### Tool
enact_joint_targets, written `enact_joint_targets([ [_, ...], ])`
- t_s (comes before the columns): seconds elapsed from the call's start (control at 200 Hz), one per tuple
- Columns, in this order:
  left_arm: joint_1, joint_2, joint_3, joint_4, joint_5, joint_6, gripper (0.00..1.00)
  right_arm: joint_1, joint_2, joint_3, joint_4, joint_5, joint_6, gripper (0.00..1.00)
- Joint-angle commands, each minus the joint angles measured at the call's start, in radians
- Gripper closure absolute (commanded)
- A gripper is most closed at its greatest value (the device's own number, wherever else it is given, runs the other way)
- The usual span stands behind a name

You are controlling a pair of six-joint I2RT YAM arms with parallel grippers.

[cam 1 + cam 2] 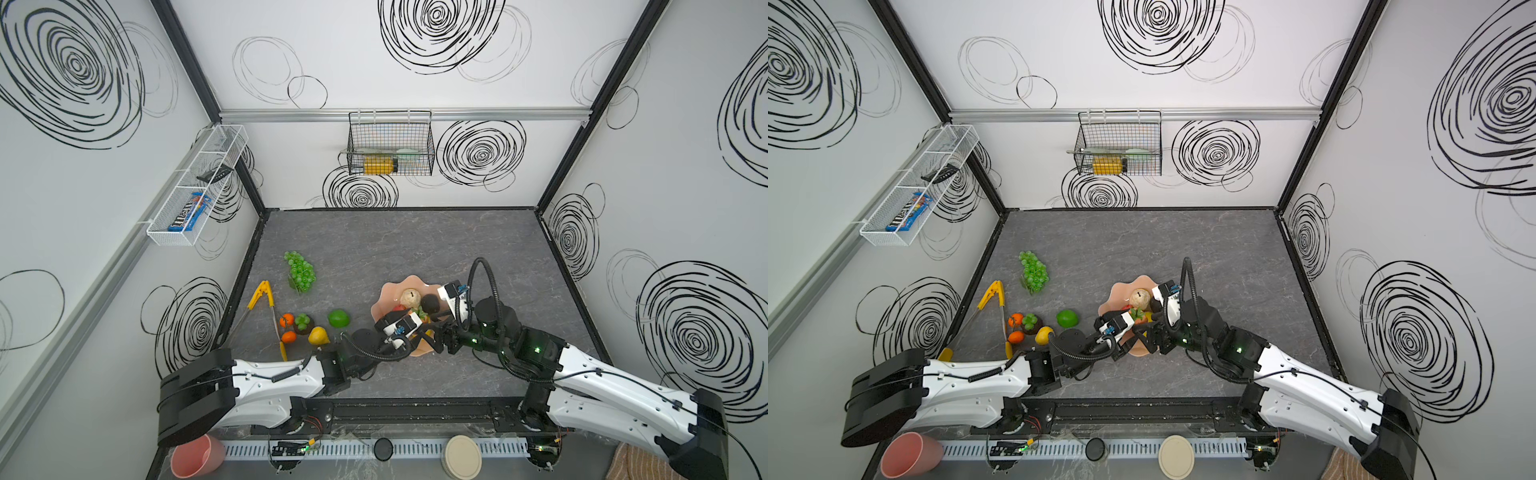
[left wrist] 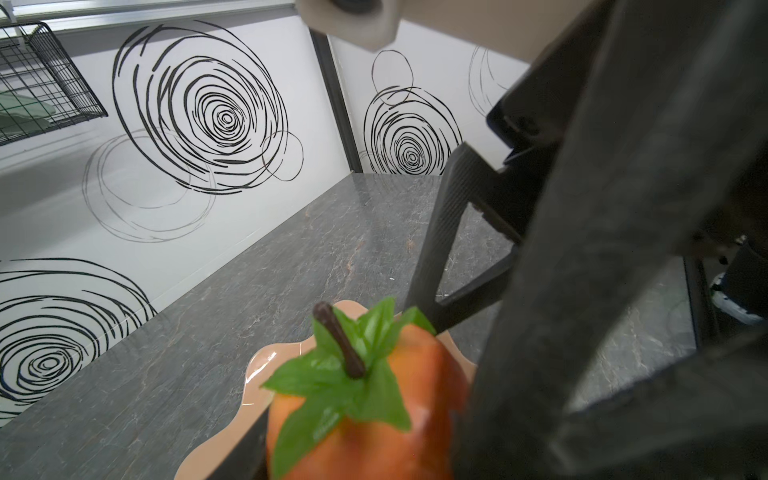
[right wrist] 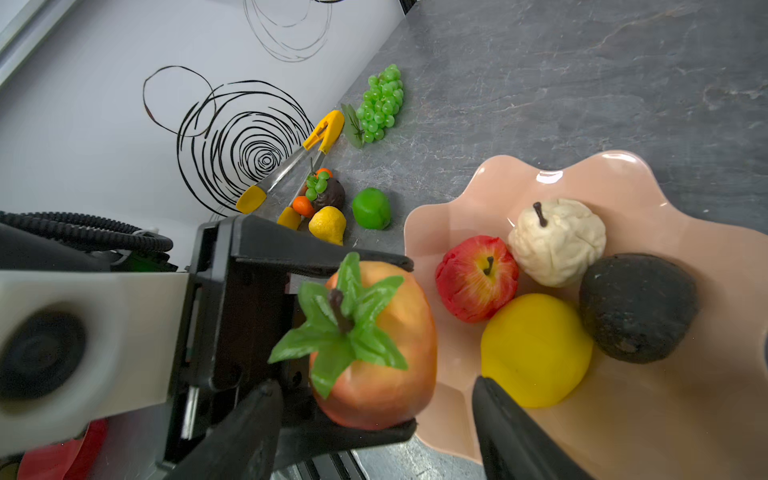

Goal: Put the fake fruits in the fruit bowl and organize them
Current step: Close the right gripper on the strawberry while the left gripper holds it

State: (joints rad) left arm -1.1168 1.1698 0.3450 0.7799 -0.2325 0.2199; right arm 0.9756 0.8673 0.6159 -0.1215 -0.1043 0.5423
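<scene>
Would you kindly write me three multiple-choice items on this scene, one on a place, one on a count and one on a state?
1. Where does the green grape bunch lie? A in the fruit bowl; B on the table; C in the wire basket.
2. How many fruits rest inside the fruit bowl? A two; B six; C four.
3. What state is the left gripper in? A shut on the orange leafy fruit; B open and empty; C out of view.
Key: 1 B, it lies on the grey table. 2 C, red apple, pale pear, yellow fruit, dark avocado. 3 A, its fingers clamp that fruit.
</scene>
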Motion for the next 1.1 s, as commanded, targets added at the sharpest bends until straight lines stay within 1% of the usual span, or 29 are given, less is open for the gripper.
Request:
enact_joint_targets([
  [0.0,-0.006,0.006,-0.012,0.068,0.025,0.038,0.41,0.006,0.019,0.038,0.001,0.01,0.011,0.25],
  [0.2,-0.022,0.024,-0.005,0.056,0.037,0.056,0.4,0.011,0.05,0.038,0.013,0.004,0.013,0.28],
  [0.36,-0.029,0.039,0.0,0.053,0.029,0.061,0.39,0.012,0.069,0.035,0.026,-0.005,0.013,0.37],
  [0.475,-0.029,0.042,0.001,0.053,0.027,0.064,0.38,0.013,0.076,0.036,0.026,0.003,0.014,0.47],
  [0.575,-0.029,0.04,0.0,0.053,0.025,0.063,0.35,0.013,0.077,0.039,0.022,0.008,0.014,0.52],
  [0.635,-0.029,0.038,0.0,0.053,0.023,0.061,0.3,0.013,0.075,0.041,0.019,0.014,0.014,0.54],
  [0.68,-0.029,0.035,-0.001,0.052,0.018,0.059,0.22,0.012,0.073,0.041,0.016,0.023,0.014,0.55],
  [0.74,-0.029,0.029,-0.001,0.044,0.015,0.054,0.15,0.012,0.069,0.043,0.011,0.036,0.015,0.55],
  [0.856,-0.019,0.001,-0.013,0.036,0.018,0.048,0.07,0.011,0.048,0.046,-0.018,0.104,0.029,0.56],
  [0.971,0.001,-0.053,-0.043,0.05,0.024,0.031,0.0,-0.006,0.006,0.03,-0.065,0.206,0.071,0.57],
  [1.096,0.042,-0.131,-0.083,0.077,0.032,-0.021,0.01,-0.053,-0.045,-0.024,-0.09,0.272,0.152,0.58],
])
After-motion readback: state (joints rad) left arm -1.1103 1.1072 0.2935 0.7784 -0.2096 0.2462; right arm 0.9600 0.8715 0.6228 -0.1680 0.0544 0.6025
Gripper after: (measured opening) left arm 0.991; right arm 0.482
